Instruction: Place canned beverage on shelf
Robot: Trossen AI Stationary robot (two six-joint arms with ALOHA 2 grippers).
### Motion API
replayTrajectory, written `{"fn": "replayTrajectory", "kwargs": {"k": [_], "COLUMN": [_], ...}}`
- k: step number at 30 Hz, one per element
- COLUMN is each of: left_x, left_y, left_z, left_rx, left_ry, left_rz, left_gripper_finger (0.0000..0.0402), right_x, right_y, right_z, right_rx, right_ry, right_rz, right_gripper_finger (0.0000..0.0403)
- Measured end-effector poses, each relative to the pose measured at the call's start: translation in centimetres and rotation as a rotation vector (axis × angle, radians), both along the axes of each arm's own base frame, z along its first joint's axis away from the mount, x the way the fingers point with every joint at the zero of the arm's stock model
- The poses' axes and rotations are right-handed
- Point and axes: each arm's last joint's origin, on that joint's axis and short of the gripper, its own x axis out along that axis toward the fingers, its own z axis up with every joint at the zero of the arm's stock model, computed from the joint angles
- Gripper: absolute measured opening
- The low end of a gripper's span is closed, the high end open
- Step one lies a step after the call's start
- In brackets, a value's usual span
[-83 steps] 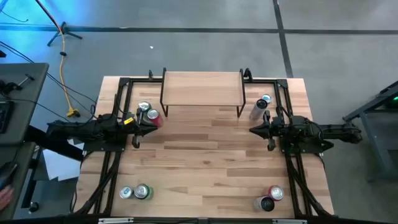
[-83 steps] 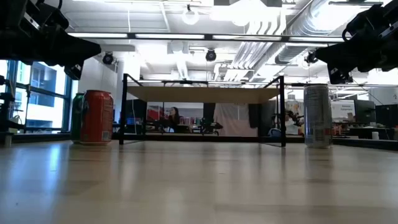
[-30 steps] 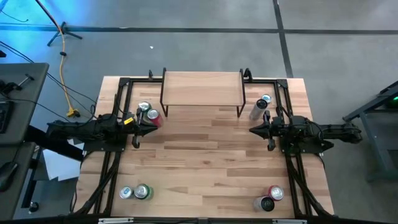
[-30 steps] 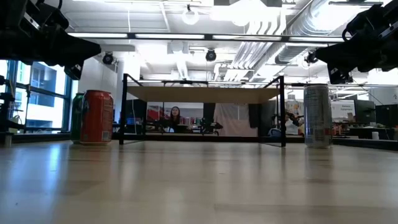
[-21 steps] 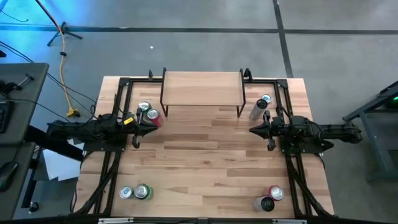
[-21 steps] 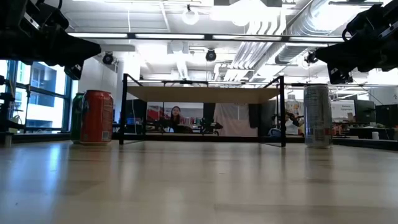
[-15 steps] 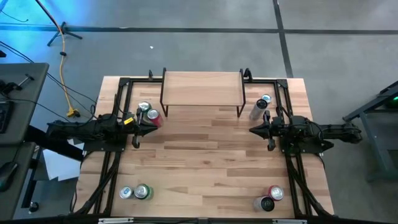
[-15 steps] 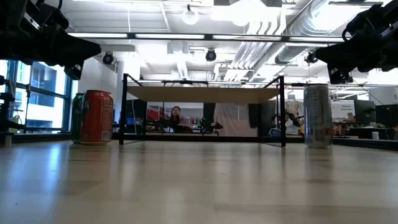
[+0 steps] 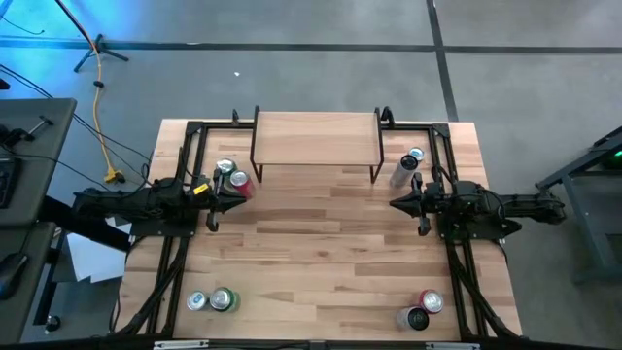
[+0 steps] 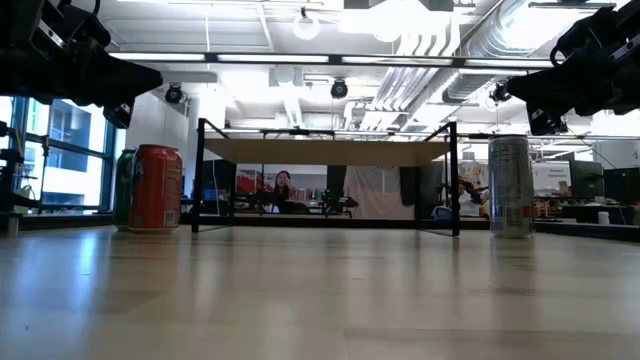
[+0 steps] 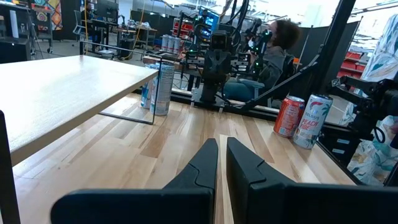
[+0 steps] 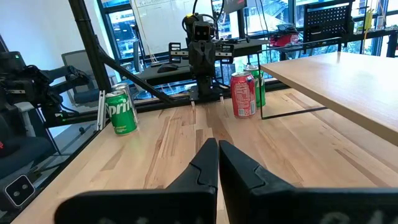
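Nothing had reached the small light-wood shelf on thin black legs [image 9: 315, 136]; its top lay bare. The red aluminium drink can [image 9: 240, 184] stood left of the shelf, just beside the empty left gripper [image 9: 214, 223], fingers closed. The right gripper [image 9: 420, 228], closed, waited right of the shelf. The low view showed clear space beneath the shelf.

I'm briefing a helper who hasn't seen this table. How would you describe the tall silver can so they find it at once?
Start at the shelf at the table's far edge, a light-wood board on thin black legs. Just off its right end, near the right gripper, stand two cans. The tall silver can is the slim one nearer the shelf leg; it stands taller than the can with a blue top behind it.
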Motion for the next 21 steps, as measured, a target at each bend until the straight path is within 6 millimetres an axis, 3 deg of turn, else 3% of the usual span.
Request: {"fn": "replayTrajectory", "kwargs": {"k": [7,12,16,19,21], "left_x": [0.0,0.0,0.0,0.0,0.0], "left_y": [0.0,0.0,0.0,0.0,0.0], "left_z": [0.0,0.0,0.0,0.0,0.0], "left_rx": [0.000,0.000,0.000,0.000,0.000], "left_ry": [0.000,0.000,0.000,0.000,0.001], "left_rz": [0.000,0.000,0.000,0.000,0.000], "left_gripper_finger": [0.0003,0.0003,0.0003,0.0003,0.0003], "right_x": [0.0,-1.5,-3.3,-3.8,-3.7], "right_y": [-0.2,-1.0,-2.0,-2.2,-2.2], "right_z": [0.7,4.7,6.2,7.7,9.3], "right_rx": [0.056,0.438,0.672,0.729,0.684], "right_ry": [-0.078,-0.577,-0.872,-0.896,-0.804], "right_rz": [-0.071,-0.257,-0.532,-0.606,-0.617], "right_gripper_finger": [0.0000,0.0000,0.0000,0.0000,0.0001]}}
